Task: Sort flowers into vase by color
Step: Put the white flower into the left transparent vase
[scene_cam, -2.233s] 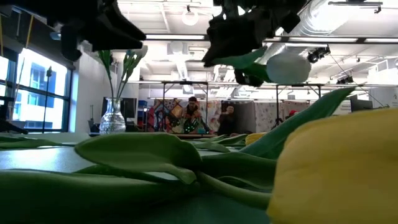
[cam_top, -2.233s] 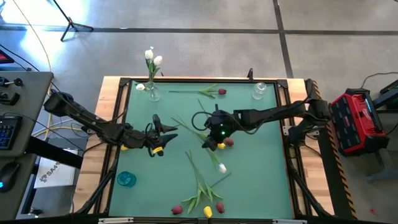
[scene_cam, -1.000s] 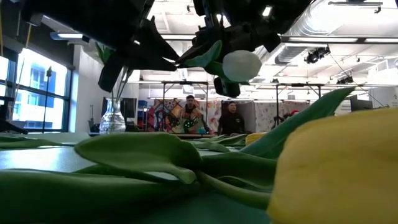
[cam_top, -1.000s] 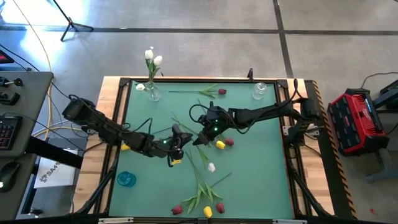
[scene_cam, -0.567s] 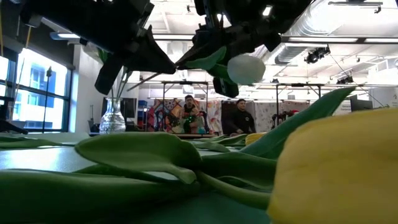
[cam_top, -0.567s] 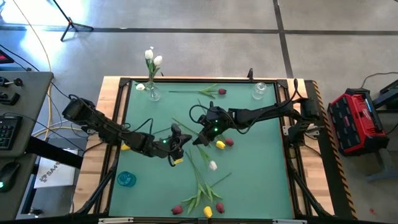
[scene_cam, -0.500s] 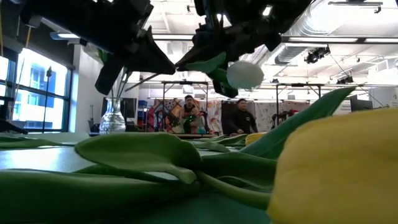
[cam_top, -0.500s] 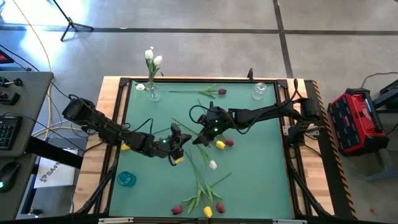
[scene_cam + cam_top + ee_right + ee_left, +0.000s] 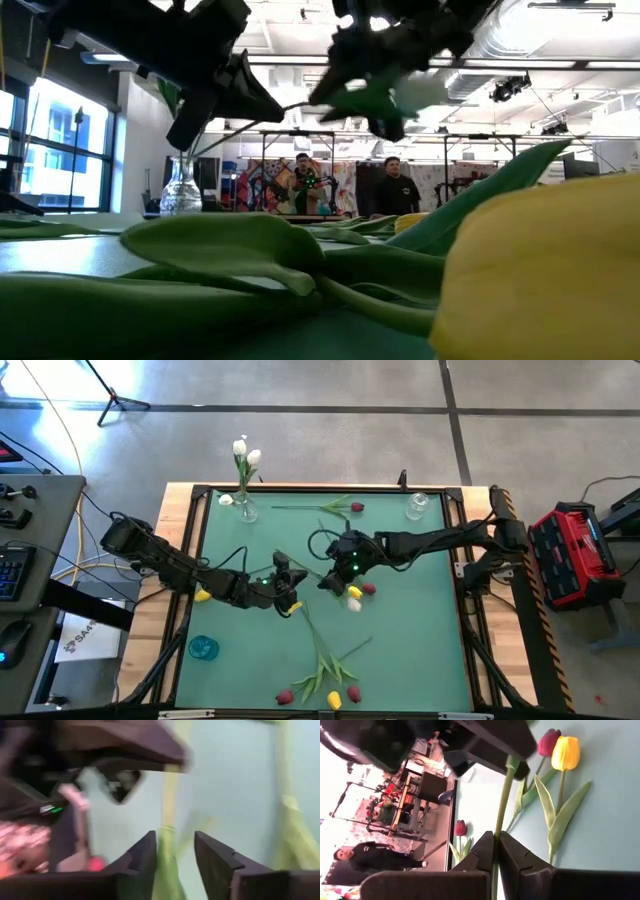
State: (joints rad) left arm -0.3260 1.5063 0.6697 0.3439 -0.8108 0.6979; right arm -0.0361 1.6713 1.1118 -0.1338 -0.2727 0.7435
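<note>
A white tulip is held in the air over the middle of the table. Its head (image 9: 353,603) (image 9: 420,92) is past my right gripper, and its green stem (image 9: 300,104) runs between the two grippers. My left gripper (image 9: 288,586) (image 9: 496,851) is shut on that stem. My right gripper (image 9: 335,576) (image 9: 175,851) is open, with the stem and a leaf (image 9: 165,855) between its fingers. The glass vase (image 9: 246,510) (image 9: 181,190) stands at the far left with white tulips in it. My left gripper pinches the tulip's thin stem (image 9: 499,822) between its two fingers, coming nearly level from the table's left. The flower is lifted clear of the table, and the stem runs on from the fingertips toward my right gripper. My right gripper: whether its fingers touch the stem, I cannot tell.
A yellow tulip (image 9: 565,752) and a red tulip (image 9: 368,588) lie under the grippers. Several more tulips (image 9: 322,672) lie near the front edge and one red tulip (image 9: 355,507) at the back. A clear glass (image 9: 417,507) stands far right and a blue glass (image 9: 203,648) near left.
My left gripper has shut on the stem and rolled a little. My right gripper has shifted slightly. The white head has swung up and toward the table's far right, while the stem stays between the two grippers.
</note>
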